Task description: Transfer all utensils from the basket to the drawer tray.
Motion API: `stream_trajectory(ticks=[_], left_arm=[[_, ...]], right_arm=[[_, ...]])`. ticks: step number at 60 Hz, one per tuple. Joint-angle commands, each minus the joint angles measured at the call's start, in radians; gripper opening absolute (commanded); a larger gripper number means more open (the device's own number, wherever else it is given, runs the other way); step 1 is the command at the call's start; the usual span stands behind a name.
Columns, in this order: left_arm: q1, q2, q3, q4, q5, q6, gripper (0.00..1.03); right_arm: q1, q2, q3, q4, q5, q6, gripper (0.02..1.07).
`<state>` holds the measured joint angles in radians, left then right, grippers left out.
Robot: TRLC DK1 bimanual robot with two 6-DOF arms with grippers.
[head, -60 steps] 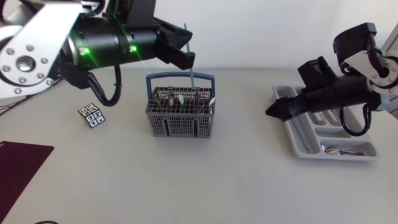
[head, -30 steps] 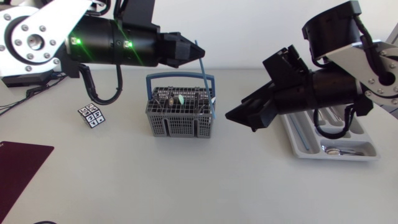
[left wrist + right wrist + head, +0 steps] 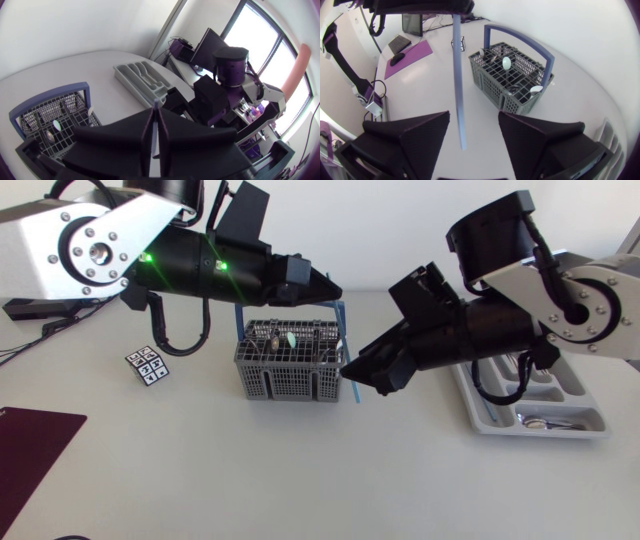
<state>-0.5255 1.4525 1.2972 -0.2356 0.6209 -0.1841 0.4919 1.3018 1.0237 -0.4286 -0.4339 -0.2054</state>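
My left tool (image 3: 325, 288) pinched the blue utensil (image 3: 458, 75); my right tool (image 3: 474, 125), spread wide around it, should close squarely before release.

Basket (image 3: 290, 385) mid-table; tag cube (image 3: 147, 366) to its left; drawer tray (image 3: 545, 433) far right; utensils (image 3: 289, 339) in both

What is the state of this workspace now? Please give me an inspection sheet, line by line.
surface: white table, no stains seen
job's things: grey basket holds utensils; tray holds cutlery; blue stick hangs beside the basket
clutter: tag cube; dark red mat
hands: left hand shut on the blue stick's top; right hand open, the stick between its fingers
cables: black cable loops near the tag cube
surroundings: monitors and windows beyond the table
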Motion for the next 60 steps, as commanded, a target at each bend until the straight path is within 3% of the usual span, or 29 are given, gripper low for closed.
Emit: stream_trajectory(ticks=[1,18,24,27,35,40,45,60], left_arm=[[0.007,0.014,0.034,-0.004,0.014,-0.023,0.03],[0.001,0.016,0.036,-0.005,0.016,-0.031,0.03],[0.002,0.016,0.036,-0.005,0.016,-0.031,0.04],[0.004,0.016,0.037,-0.005,0.017,-0.032,0.07],[0.01,0.016,0.067,-0.008,0.017,-0.046,0.29],[0.024,0.016,0.099,-0.008,0.016,-0.048,0.48],[0.045,0.019,0.129,0.004,0.014,-0.049,0.59],[0.111,0.023,0.166,0.015,-0.02,-0.058,0.63]], right_arm=[[0.011,0.013,0.019,0.016,-0.003,0.026,0.5],[0.017,0.014,0.015,0.016,-0.016,0.021,0.13],[0.024,0.014,0.01,0.017,-0.026,0.018,0.07],[0.024,0.014,0.009,0.014,-0.029,0.018,0.07],[0.033,0.014,-0.004,0.005,-0.032,0.011,0.07],[0.034,0.014,-0.016,-0.002,-0.032,0.004,0.07],[0.028,0.011,-0.03,-0.013,-0.031,-0.011,0.07],[-0.093,-0.013,-0.071,-0.055,-0.031,-0.049,0.07]])
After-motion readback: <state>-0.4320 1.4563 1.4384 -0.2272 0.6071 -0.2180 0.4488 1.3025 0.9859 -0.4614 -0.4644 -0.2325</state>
